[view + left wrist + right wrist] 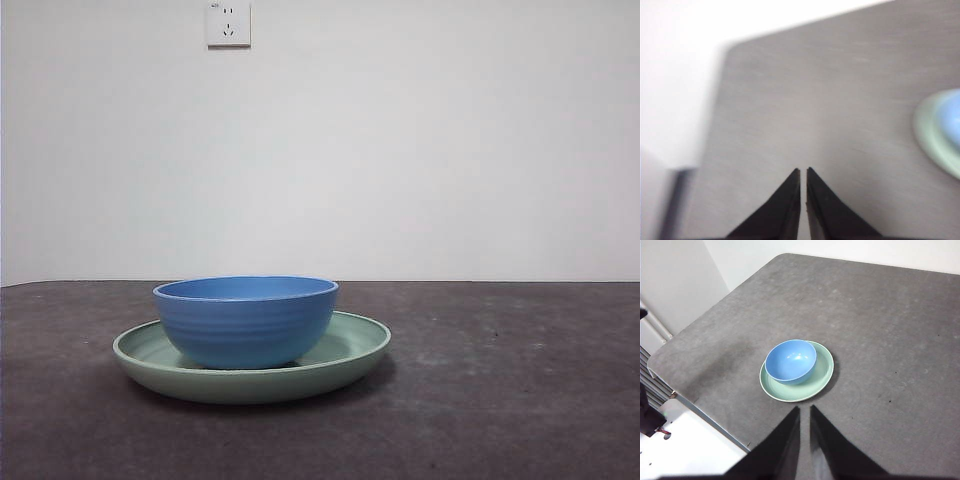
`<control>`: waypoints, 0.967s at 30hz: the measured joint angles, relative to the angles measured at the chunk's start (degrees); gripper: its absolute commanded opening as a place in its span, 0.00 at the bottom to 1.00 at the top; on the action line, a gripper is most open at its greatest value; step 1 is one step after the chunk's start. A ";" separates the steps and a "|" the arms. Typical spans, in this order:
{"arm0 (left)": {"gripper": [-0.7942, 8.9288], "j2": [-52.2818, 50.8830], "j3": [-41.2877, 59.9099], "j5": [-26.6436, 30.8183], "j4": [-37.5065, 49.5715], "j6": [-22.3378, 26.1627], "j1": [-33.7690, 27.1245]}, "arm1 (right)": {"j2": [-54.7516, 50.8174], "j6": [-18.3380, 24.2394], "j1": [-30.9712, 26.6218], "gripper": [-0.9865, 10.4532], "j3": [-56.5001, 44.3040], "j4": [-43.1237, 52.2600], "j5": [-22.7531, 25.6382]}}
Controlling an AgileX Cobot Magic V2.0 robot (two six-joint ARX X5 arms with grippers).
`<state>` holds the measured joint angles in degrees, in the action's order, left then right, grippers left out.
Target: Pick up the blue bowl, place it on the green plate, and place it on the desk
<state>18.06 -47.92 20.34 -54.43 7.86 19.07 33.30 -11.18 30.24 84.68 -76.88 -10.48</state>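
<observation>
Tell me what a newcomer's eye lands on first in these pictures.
The blue bowl draws the eye first: it sits upright inside the wider green plate, off-centre toward one rim. The pair rests alone on the dark desk. Both claws, left and right, hang shut above the desk, well away from the dishes.

**Both arms raised, grippers closed**

The left gripper (803, 172) hangs above the desk (830, 100), off to one side of the plate (930, 135), its two black jaws nearly touching at the tips. The right gripper (805, 410) is high over the desk, well away from the plate, with a thin slit between its jaws, holding nothing.
</observation>
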 measured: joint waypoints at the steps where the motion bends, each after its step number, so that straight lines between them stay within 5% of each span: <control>1: 0.10 -0.44 2.86 0.72 4.20 2.58 -1.66 | 0.00 0.00 0.00 0.11 0.00 0.00 0.00; 6: 0.11 -5.25 16.46 0.70 27.26 7.34 -5.84 | 0.00 0.00 0.00 0.11 0.00 0.00 0.00; 13: 0.11 -16.37 37.99 -2.80 60.63 5.64 -8.94 | 0.00 0.00 0.00 0.11 0.00 0.00 0.00; 20: 0.11 -17.51 46.07 -9.81 54.51 -8.85 -13.40 | 0.04 -0.02 0.02 0.11 0.00 0.00 0.00; 24: 0.11 -17.86 46.07 -13.16 44.96 -11.69 -14.53 | 0.04 0.00 0.02 0.11 0.00 0.00 0.00; 29: 0.11 -17.86 46.07 -14.34 44.28 -11.63 -15.69 | 0.04 -0.02 0.04 0.11 0.00 0.00 0.00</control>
<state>0.21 -1.85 6.00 -10.15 -3.77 3.38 33.34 -11.20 30.28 84.68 -76.88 -10.48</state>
